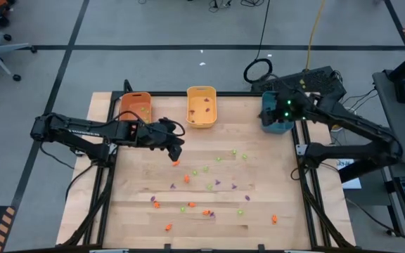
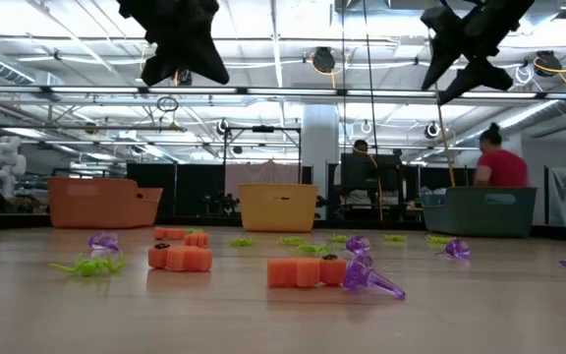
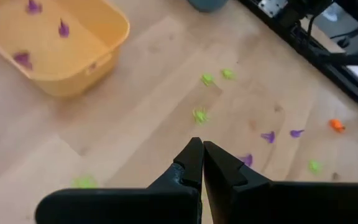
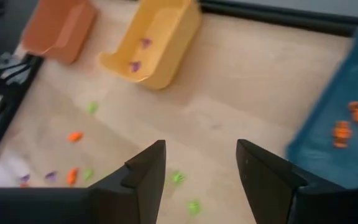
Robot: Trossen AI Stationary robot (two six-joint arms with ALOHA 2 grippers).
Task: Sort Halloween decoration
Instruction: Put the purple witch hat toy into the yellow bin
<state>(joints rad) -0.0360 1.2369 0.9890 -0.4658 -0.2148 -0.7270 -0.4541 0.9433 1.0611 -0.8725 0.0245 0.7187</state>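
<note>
Hovering over teal bin (image 1: 278,125): right claw (image 1: 271,112) open; no legible writing.

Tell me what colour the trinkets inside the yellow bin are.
Purple. The trinkets lying in the yellow bin show best in the left wrist view.

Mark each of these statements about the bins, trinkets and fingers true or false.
1. The yellow bin holds purple trinkets. True.
2. The left gripper has its fingers spread wide. False: they are shut together, empty.
3. The teal bin holds orange trinkets. True.
4. The right gripper grips a green trinket. False: its fingers are open and empty.
5. The wooden table holds no trinkets. False: many lie scattered.
</note>
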